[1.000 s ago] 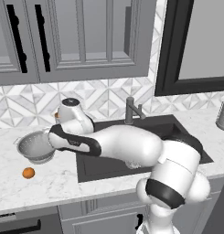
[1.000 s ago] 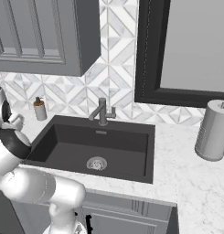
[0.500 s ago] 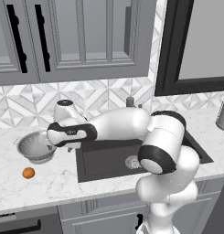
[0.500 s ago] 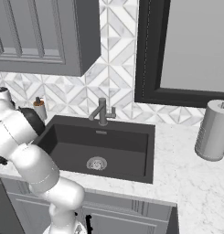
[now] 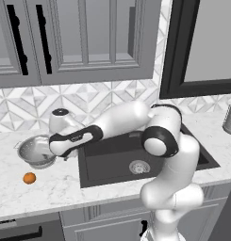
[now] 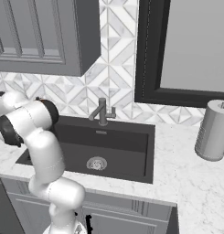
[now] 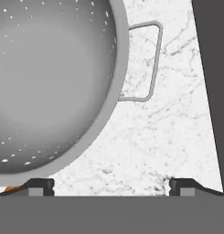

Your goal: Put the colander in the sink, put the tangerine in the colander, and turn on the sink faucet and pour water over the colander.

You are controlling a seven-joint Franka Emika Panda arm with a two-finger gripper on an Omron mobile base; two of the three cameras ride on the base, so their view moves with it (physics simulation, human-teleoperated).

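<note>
The silvery perforated colander (image 5: 36,150) stands on the white counter left of the dark sink (image 5: 107,162). My gripper (image 5: 66,155) hangs open just right of its rim, between colander and sink. In the hand view the colander (image 7: 49,82) takes up the upper left, its wire handle (image 7: 152,59) pointing at the sink edge (image 7: 214,68). My gripper (image 7: 111,186) is over bare marble with nothing between its fingers. The tangerine (image 5: 29,178) lies in front of the colander, near the counter's front edge. The faucet (image 6: 102,112) stands behind the sink (image 6: 109,146).
A grey cylindrical canister (image 6: 213,130) stands on the counter right of the sink. Wall cabinets (image 5: 79,37) hang above the counter. My own arm reaches across the sink's left part in the left base view.
The arm's elbow and upper links have swung up and to the right over the sink. The hand has stayed by the colander's right rim, jaws still wide apart.
</note>
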